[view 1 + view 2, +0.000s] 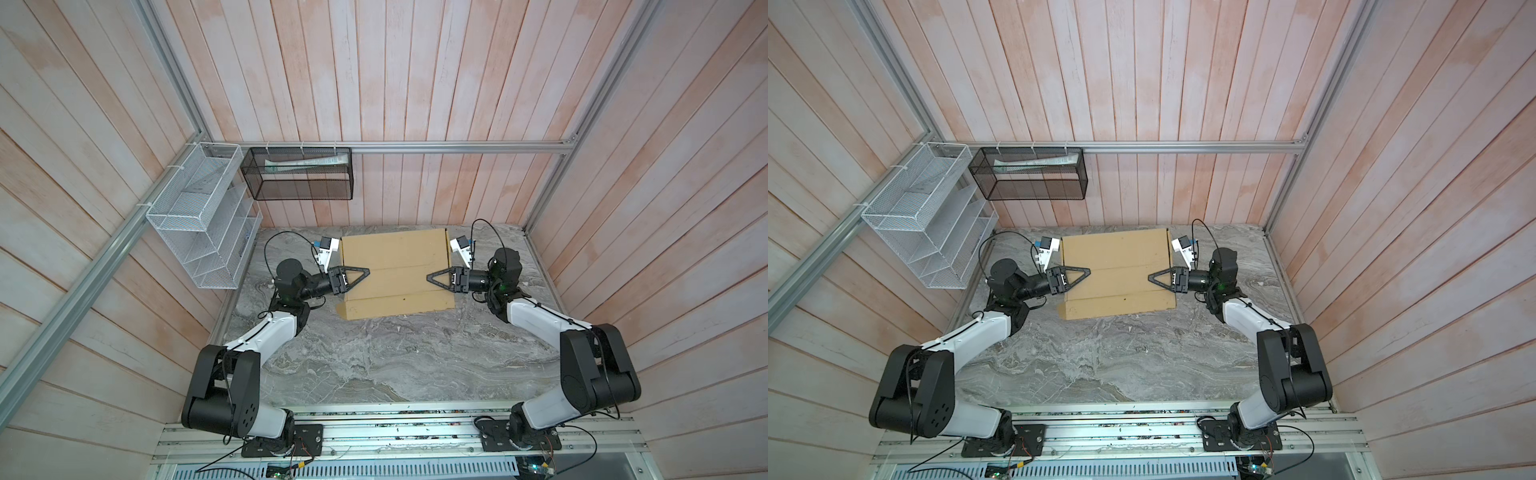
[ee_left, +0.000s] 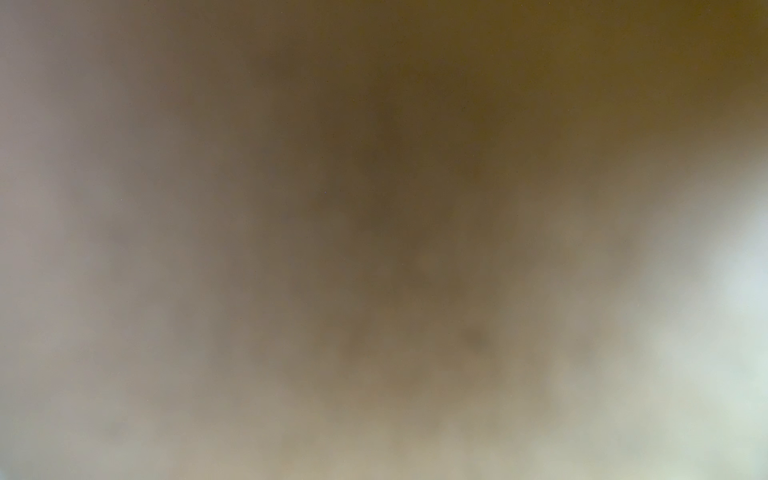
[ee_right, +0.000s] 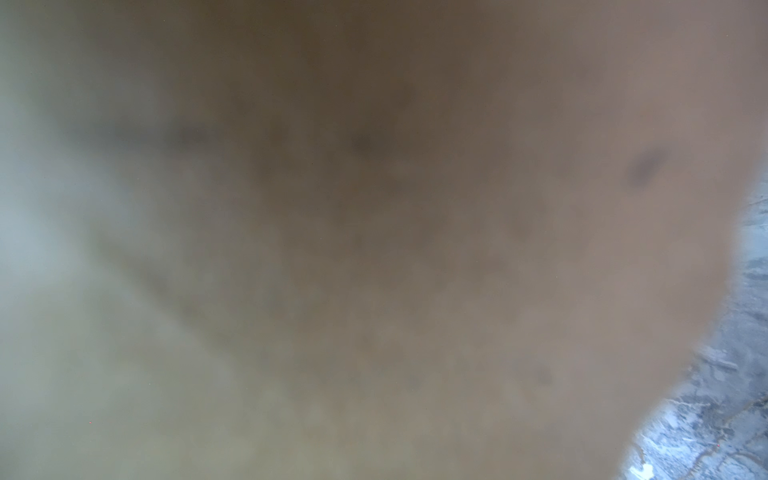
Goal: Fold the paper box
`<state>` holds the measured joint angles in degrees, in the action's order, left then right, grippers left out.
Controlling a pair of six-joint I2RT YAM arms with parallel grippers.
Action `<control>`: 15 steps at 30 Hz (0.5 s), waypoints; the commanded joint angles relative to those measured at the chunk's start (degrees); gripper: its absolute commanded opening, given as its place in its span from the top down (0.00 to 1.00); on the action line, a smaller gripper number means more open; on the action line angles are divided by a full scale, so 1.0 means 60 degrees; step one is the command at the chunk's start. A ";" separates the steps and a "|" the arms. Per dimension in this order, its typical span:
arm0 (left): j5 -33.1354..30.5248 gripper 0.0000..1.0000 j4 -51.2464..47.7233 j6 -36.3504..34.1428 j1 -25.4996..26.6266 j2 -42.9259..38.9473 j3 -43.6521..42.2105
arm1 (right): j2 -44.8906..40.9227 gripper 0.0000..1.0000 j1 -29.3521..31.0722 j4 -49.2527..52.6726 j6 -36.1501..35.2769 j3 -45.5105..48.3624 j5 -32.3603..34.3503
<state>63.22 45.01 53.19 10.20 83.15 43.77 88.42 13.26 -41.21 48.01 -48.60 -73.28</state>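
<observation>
Because both wrist views are blurred to a tan haze, with cardboard close against the lenses, little can be made out there; only a sliver of grey marbled table [image 3: 739, 332] shows in the right wrist view. One box [image 1: 395, 253] of plain tan corrugated cardboard rises to the grippers' height, well above the table, midway between its side edges. It is a shallow rectangle with creases running across it and a small flap jutting at its near left corner. Two black grippers reach over it, the left gripper [image 1: 365, 271] above its left side and the right gripper [image 1: 430, 276] above its right side. Each shows only a triangular outline from above, so the gap between the jaws is hidden, and though they stand about half open, it cannot be told whether they hold cardboard.
</observation>
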 commanded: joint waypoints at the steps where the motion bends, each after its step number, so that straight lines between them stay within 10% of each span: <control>1: 0.0572 0.50 0.0817 -0.0105 0.0620 0.0020 0.0250 | 0.0236 0.51 0.0526 0.0203 0.0155 -0.0205 0.1022; 15: 0.0201 0.55 0.0695 0.0437 0.0043 -0.0137 0.0167 | -0.0373 0.18 0.0169 0.0596 -0.0212 0.0115 0.1092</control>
<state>62.43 46.94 54.08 10.39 83.13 43.77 87.90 13.63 -38.83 48.10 -48.45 -68.12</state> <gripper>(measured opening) 0.479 0.817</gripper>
